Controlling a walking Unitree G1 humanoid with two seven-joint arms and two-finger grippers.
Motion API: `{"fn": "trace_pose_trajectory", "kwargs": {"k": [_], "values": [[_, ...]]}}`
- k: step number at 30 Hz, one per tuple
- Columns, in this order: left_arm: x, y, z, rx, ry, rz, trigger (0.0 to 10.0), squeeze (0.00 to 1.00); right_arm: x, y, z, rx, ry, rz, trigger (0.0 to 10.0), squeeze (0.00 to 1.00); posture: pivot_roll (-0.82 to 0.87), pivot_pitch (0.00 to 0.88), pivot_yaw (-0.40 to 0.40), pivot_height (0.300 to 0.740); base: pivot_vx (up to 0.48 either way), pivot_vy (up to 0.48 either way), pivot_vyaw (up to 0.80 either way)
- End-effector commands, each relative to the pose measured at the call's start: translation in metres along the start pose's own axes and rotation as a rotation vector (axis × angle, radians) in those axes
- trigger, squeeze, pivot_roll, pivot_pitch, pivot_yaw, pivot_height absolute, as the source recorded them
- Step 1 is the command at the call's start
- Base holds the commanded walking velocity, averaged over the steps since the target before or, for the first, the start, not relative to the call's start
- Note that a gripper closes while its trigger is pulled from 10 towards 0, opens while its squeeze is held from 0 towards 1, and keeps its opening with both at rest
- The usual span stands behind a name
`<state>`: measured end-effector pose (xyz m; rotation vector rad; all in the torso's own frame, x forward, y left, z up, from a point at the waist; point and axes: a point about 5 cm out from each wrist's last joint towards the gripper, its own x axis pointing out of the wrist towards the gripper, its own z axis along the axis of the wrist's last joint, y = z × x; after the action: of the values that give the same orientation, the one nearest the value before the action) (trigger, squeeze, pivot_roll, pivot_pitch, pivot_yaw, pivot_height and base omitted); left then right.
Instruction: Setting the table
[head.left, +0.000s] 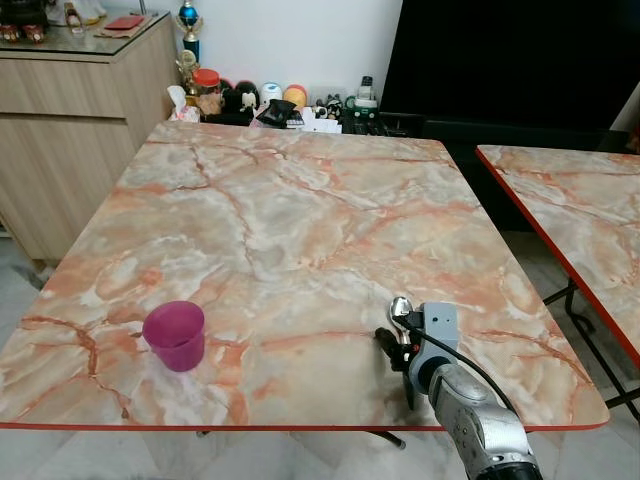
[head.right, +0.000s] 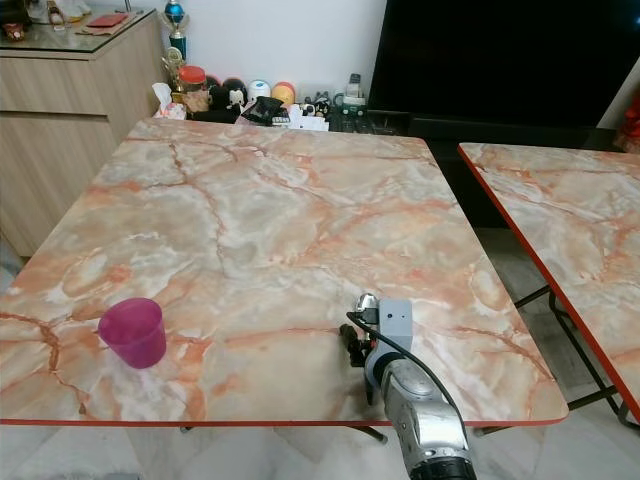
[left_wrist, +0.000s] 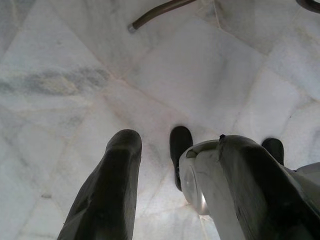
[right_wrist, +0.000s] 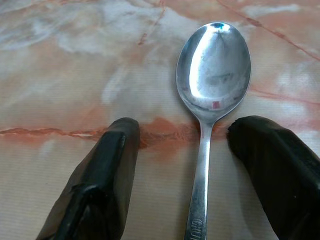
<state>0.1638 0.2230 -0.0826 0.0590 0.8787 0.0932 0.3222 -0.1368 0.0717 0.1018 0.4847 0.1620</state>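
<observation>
A steel spoon (right_wrist: 214, 65) lies flat on the marble table (head.left: 300, 200) near its front right, bowl pointing away from me. My right gripper (right_wrist: 186, 129) rests low over the handle, open, one finger (right_wrist: 112, 165) on each side of the spoon and not touching it. In the eye views the spoon's bowl (head.left: 400, 308) pokes out beyond the right wrist. A purple cup (head.left: 174, 335) stands upright near the front left edge. My left gripper (left_wrist: 177, 140) hangs open above the pale floor tiles.
A second marble table (head.left: 580, 200) stands to the right across a narrow gap. A wooden cabinet (head.left: 60, 130) is at the far left. Jars and small toys (head.left: 270, 105) crowd a low stand behind the table, below a large dark screen (head.left: 510, 60).
</observation>
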Motion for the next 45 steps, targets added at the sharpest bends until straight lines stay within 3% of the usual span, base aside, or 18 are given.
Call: {"fn": "trace_pose_trajectory", "kwargs": {"k": [1,5,12,19,24,25,26,27,28,30,31,32,34,35,45], "values": [[-0.0018,-0.0013,-0.0071,-0.02,0.02,0.003,10.0,0.0,-0.0017,-0.0186,-0.0243,-0.001,0.114,-0.086,10.0,0.0,0.06,0.1,-0.102,0.74,0.0,0.0,0.0],[-0.002,-0.0011,-0.0079,-0.025,0.021,0.006,10.0,0.0,-0.0011,-0.0198,-0.025,-0.038,0.126,-0.099,10.0,0.0,0.07,0.101,-0.105,0.74,0.0,0.0,0.0],[-0.0024,-0.0016,-0.0094,-0.03,0.026,0.006,10.0,0.0,-0.0001,-0.026,-0.0216,-0.239,0.123,-0.156,10.0,0.0,0.06,0.1,-0.108,0.74,0.0,0.0,0.0],[-0.002,-0.0019,-0.0087,-0.027,0.027,0.003,10.0,0.0,0.0008,-0.0252,-0.0217,-0.215,0.114,-0.149,10.0,0.0,0.06,0.101,-0.107,0.74,0.0,0.0,0.0],[-0.0021,-0.0009,-0.0088,-0.021,0.029,0.003,10.0,0.0,0.001,-0.0218,-0.0256,-0.143,0.112,-0.131,10.0,0.0,0.06,0.103,-0.101,0.74,0.0,0.0,0.0],[-0.0022,-0.0004,-0.0089,-0.021,0.029,0.004,10.0,0.0,0.0011,-0.0212,-0.0263,-0.131,0.113,-0.127,9.1,0.0,0.06,0.104,-0.1,0.74,0.0,0.0,0.0],[-0.0022,-0.0003,-0.0089,-0.021,0.029,0.004,10.0,0.0,0.0011,-0.0211,-0.0265,-0.126,0.113,-0.127,9.1,0.0,0.06,0.104,-0.1,0.74,0.0,0.0,0.0],[-0.0023,0.0,-0.0091,-0.02,0.03,0.004,10.0,0.0,0.001,-0.0208,-0.0272,-0.126,0.114,-0.125,5.1,0.0,0.06,0.104,-0.1,0.74,0.0,0.0,0.0],[-0.0024,0.0002,-0.0092,-0.02,0.031,0.004,10.0,0.0,0.0009,-0.0205,-0.0277,-0.127,0.115,-0.124,5.1,0.0,0.06,0.104,-0.1,0.74,0.0,0.0,0.0],[-0.0024,0.0006,-0.0094,-0.019,0.032,0.005,10.0,0.0,0.0009,-0.0199,-0.0286,-0.124,0.117,-0.118,2.2,0.0,0.06,0.104,-0.099,0.74,0.0,0.0,0.0],[-0.0024,0.0006,-0.0094,-0.019,0.032,0.005,10.0,0.0,0.0009,-0.0199,-0.0286,-0.123,0.117,-0.117,2.2,0.0,0.06,0.104,-0.099,0.74,0.0,0.0,0.0],[-0.0024,0.0006,-0.0095,-0.019,0.032,0.004,10.0,0.0,0.0009,-0.0198,-0.0286,-0.122,0.117,-0.116,0.8,0.0,0.06,0.104,-0.098,0.74,0.0,0.0,0.0],[-0.0025,0.0006,-0.0095,-0.019,0.033,0.003,10.0,0.0,0.001,-0.0195,-0.0287,-0.122,0.116,-0.114,0.7,0.0,0.06,0.104,-0.098,0.74,0.0,0.0,0.0],[-0.0024,0.0003,-0.0098,-0.02,0.036,0.001,10.0,0.0,0.0012,-0.0193,-0.0285,-0.124,0.114,-0.108,0.0,0.0,0.06,0.104,-0.098,0.74,0.0,0.0,0.0],[-0.0014,0.0016,-0.0067,-0.01,0.035,0.002,10.0,0.0,0.0012,-0.0186,-0.0279,-0.129,0.109,-0.107,0.0,0.0,0.06,0.101,-0.093,0.74,0.0,0.0,0.0]]}}
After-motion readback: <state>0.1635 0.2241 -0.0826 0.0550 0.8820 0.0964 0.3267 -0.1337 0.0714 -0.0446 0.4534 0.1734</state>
